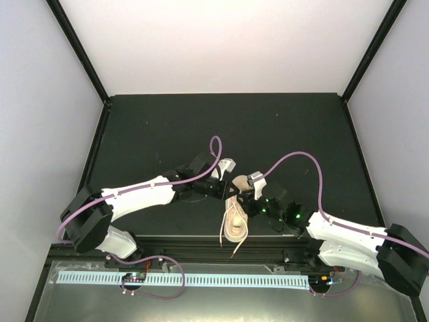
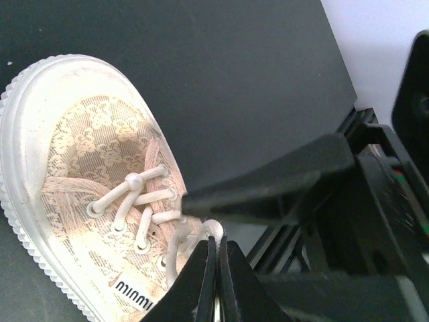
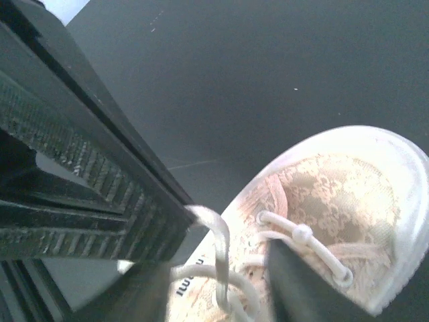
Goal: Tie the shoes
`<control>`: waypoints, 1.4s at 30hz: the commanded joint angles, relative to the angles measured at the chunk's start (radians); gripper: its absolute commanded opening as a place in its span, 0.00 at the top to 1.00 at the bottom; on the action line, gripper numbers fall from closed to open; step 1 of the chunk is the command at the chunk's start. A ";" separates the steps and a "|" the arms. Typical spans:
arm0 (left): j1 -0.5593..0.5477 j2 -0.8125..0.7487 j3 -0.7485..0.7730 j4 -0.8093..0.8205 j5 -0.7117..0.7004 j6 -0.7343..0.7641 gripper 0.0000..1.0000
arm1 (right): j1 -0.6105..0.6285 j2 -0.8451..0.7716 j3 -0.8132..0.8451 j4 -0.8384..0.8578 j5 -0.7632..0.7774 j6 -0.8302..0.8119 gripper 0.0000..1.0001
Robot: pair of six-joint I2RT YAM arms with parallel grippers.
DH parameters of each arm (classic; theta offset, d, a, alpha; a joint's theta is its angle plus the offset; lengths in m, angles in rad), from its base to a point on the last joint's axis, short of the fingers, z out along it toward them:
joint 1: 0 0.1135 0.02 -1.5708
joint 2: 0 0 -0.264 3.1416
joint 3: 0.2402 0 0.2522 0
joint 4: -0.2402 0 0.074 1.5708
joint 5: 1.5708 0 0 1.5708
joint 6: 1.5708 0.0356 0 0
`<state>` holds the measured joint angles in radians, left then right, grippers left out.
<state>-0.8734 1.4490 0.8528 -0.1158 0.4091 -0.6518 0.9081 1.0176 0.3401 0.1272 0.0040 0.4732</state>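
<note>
The pale beige-pink shoe lies near the table's front edge, toe pointing away from the arms. Both grippers meet over its laces. My left gripper is shut on a cream-white lace loop above the tongue, and the same lace loop shows in the right wrist view, coming out of the left gripper's dark fingers. My right gripper stands open with lace strands between its fingers, close over the eyelets of the shoe. In the top view, the left gripper and right gripper almost touch.
Two loose lace ends trail from the shoe over the black table's front edge. A slotted metal rail runs below it. White walls enclose the table on three sides.
</note>
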 commanded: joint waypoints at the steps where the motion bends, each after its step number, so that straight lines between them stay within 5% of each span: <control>1: 0.004 0.003 0.025 0.030 -0.017 -0.016 0.98 | -0.001 -0.084 0.012 -0.056 -0.003 0.008 0.45; 3: 0.004 -0.003 0.021 0.026 -0.022 -0.015 0.99 | 0.000 -0.139 0.002 -0.115 -0.010 0.020 0.28; 5: 0.004 -0.008 0.017 0.025 -0.025 -0.014 0.98 | 0.000 -0.195 -0.026 -0.160 -0.040 0.039 0.22; 16: 0.003 -0.021 0.008 0.025 -0.022 -0.007 0.98 | 0.000 -0.379 -0.227 -0.114 -0.266 0.229 0.25; 26: 0.004 -0.019 0.014 0.021 -0.017 -0.002 0.99 | 0.000 -0.360 -0.245 -0.106 -0.275 0.209 0.47; 37: 0.004 -0.031 0.008 0.020 -0.022 0.011 0.98 | 0.000 -0.330 -0.239 -0.087 -0.262 0.214 0.91; 42: 0.004 -0.040 -0.006 0.037 -0.016 0.026 0.98 | 0.000 -0.372 -0.208 -0.180 -0.162 0.240 0.96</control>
<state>-0.8722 1.4448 0.8497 -0.1104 0.3992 -0.6506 0.9073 0.6807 0.1024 0.0124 -0.2455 0.6960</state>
